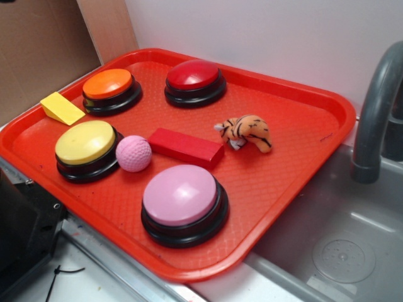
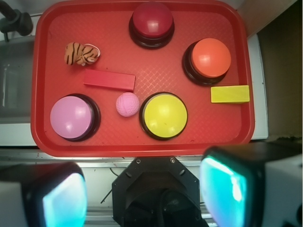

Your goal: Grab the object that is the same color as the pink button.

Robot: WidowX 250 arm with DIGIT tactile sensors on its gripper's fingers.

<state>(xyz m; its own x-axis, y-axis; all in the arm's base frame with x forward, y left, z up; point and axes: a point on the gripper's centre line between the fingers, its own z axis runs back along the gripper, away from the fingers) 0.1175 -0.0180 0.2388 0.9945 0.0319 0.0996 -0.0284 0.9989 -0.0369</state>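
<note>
Nothing of the task is done yet, as far as the views show. The pink ball (image 1: 133,153) sits untouched on the red tray (image 1: 302,182), just beside the yellow button (image 1: 85,146) and near the end of the red block (image 1: 186,146). The pink button (image 1: 182,202), whose color it shares, stands a little apart from it, toward the tray's near edge. What is left is the whole job: move over the ball, come down, close on it and lift.

In the wrist view the claw (image 2: 144,196) hangs high above the near edge of the tray with its two fingers (image 2: 64,201) spread wide and nothing between them. The ball (image 2: 127,104) lies ahead of the claw, roughly in line with the gap between the fingers and slightly toward the pink button (image 2: 72,117), well apart from both fingers. The claw does not show in the outside view.
</note>
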